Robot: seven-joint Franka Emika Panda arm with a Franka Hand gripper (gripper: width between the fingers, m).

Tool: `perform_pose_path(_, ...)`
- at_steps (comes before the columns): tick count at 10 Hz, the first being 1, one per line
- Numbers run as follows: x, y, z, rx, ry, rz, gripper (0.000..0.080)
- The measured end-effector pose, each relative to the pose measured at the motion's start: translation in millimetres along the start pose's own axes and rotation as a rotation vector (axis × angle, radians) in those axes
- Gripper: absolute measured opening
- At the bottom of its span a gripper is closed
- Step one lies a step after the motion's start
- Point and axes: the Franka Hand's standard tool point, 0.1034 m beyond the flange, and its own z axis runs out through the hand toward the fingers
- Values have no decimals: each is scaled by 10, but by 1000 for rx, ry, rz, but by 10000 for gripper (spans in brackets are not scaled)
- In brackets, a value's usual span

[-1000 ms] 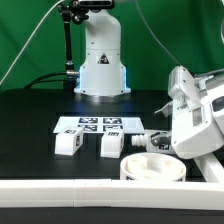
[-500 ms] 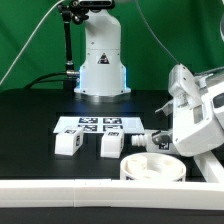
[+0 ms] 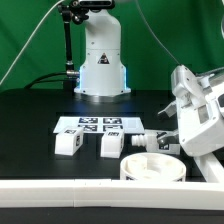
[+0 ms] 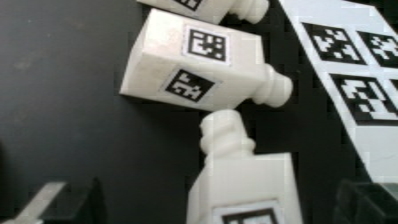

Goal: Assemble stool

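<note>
Seat point(image 3: 150, 168): white plastic, round low disc w/ raised rim, smooth. I see it lying flat at 5 o'clock on the ext view's dial, just behind the rail point(image 3: 60, 188).
Legs: 3 short blocky white pcs, loose on the table point(image 3: 30, 120), none on the seat. Flat faces carry b/w square tags, and each leg has a round peg stub at one end.
Near leg point(image 4: 240, 185): lies on its side between the claw's fingers, peg end twd the mid leg, close but not touching.
Mid leg point(image 3: 110, 145): at 11 o'clock of the seat, lying on its side.
Outer leg point(image 3: 68, 142): at 9 o'clock of the mid leg, apart from it.
Claw point(image 4: 208, 200): spread wide, pinching nothing. Fingertips point(image 4: 45, 205) are dark and blurred, one each side of the near leg, clear of it.
Marker board point(image 3: 88, 124): thin flat white, printed tags, just beside the legs at their 12 o'clock.
Table: black, matte.
In the way: my arm's white housing point(image 3: 195, 115) fills 3 o'clock of the ext view and covers only the right end of the near leg there.
Beyond: robot base point(image 3: 100, 60) at 12 o'clock, black pole point(image 3: 68, 40) beside it, green backdrop.
</note>
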Motion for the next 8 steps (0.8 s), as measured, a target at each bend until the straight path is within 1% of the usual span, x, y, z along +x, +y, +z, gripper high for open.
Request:
perform_pose_path(1,21,22,-5,-20,7,-2,649)
perform_pose_path(2,55,42,-21,-73,20,-12,649)
perform_pose_path(3,72,12,-18,-101,30,-23,649)
perform_pose_path(4,63,-37,-23,-104,42,3,649)
perform_pose_path(5,63,-82,-44,-117,59,20,649)
perform_pose_path(6,59,-124,-41,-123,68,17,649)
perform_pose_path(8,96,-158,6,-128,84,9,649)
